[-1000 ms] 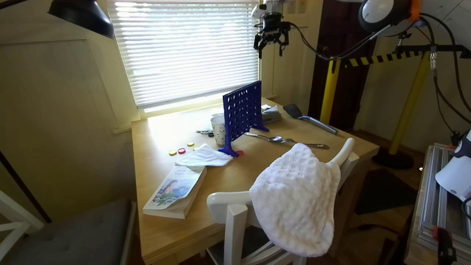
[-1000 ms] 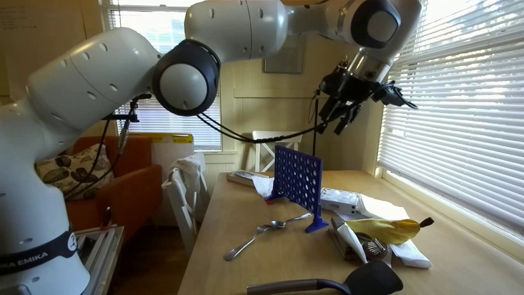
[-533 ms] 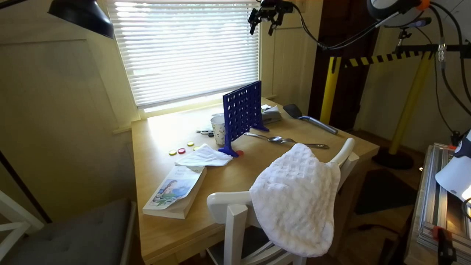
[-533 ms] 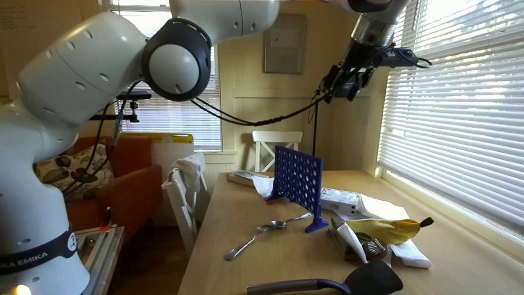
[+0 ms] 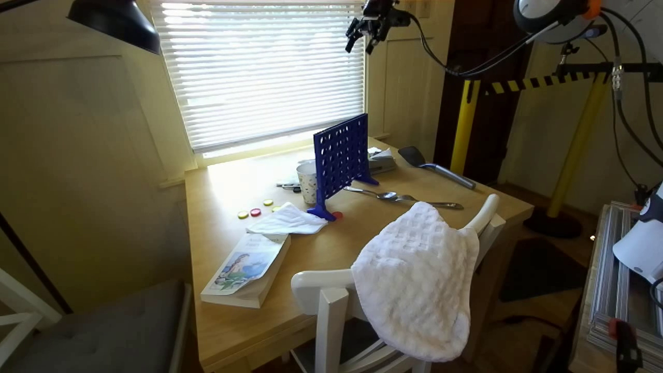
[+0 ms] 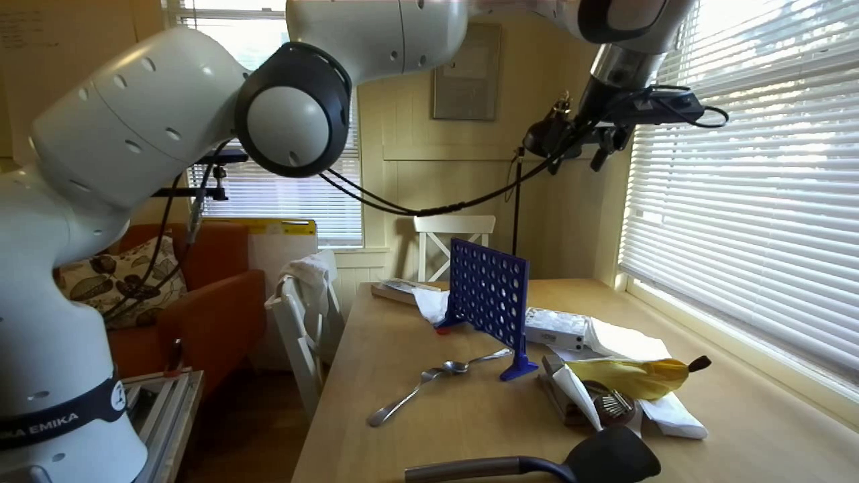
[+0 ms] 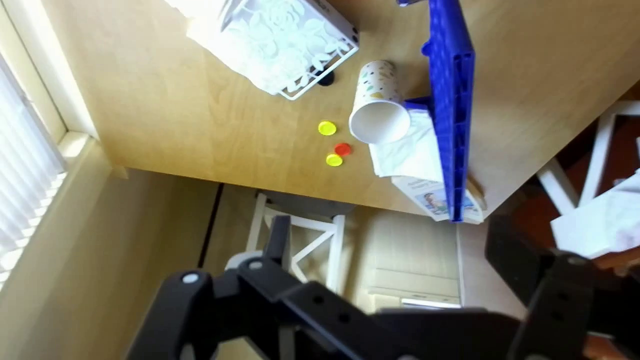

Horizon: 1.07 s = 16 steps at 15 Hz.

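Observation:
My gripper [image 5: 359, 50] hangs high above the table, tilted, with its fingers apart and nothing between them; it also shows in an exterior view [image 6: 575, 165] and the wrist view [image 7: 392, 230]. It touches nothing. Below it a blue upright game rack [image 5: 340, 155] with round holes stands on the table [image 5: 331, 254]. Beside the rack stands a speckled paper cup [image 7: 377, 82]. Near the cup lie a red disc [image 7: 342, 149] and yellow discs [image 7: 327, 128]. A white napkin [image 5: 287, 220] touches a book [image 5: 246, 267]. Another red disc [image 5: 337, 215] lies by the rack's foot.
A black spatula [image 6: 611, 456], crossed cutlery [image 6: 396, 406], a yellow dark-tipped item [image 6: 624, 377] and a white patterned box [image 6: 557, 329] lie on the table. A chair with a white towel [image 5: 419, 280] stands at its edge. Window blinds [image 6: 745, 181] are near the gripper; a lamp [image 5: 116, 26] hangs overhead.
My gripper has risen and tilted since one second ago, then sunk slightly and shifted toward the window in the last half second. The things on the table have not moved.

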### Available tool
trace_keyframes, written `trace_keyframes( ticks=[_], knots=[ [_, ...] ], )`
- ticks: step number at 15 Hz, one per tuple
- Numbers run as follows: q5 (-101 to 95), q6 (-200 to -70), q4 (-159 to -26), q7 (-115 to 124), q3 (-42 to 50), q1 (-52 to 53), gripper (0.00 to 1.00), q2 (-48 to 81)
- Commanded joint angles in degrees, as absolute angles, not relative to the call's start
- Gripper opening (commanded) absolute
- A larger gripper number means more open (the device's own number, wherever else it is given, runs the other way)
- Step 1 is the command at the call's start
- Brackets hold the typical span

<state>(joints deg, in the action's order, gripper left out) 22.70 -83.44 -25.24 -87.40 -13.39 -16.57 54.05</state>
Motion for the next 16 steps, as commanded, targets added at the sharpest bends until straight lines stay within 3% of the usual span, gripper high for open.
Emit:
trace_keyframes(
  ticks=[1,9,16],
  knots=[
    [25.62,-92.31,-25.37,-78.77,-15.33,-15.61,1.0,57.75],
    [24.64,-107.41,-25.5,-56.68,-17.09,-8.88,1.0,63.15],
    [25.01,-86.81,-26.67,-46.1,-18.92,-7.97,1.0,60.91]
  ],
)
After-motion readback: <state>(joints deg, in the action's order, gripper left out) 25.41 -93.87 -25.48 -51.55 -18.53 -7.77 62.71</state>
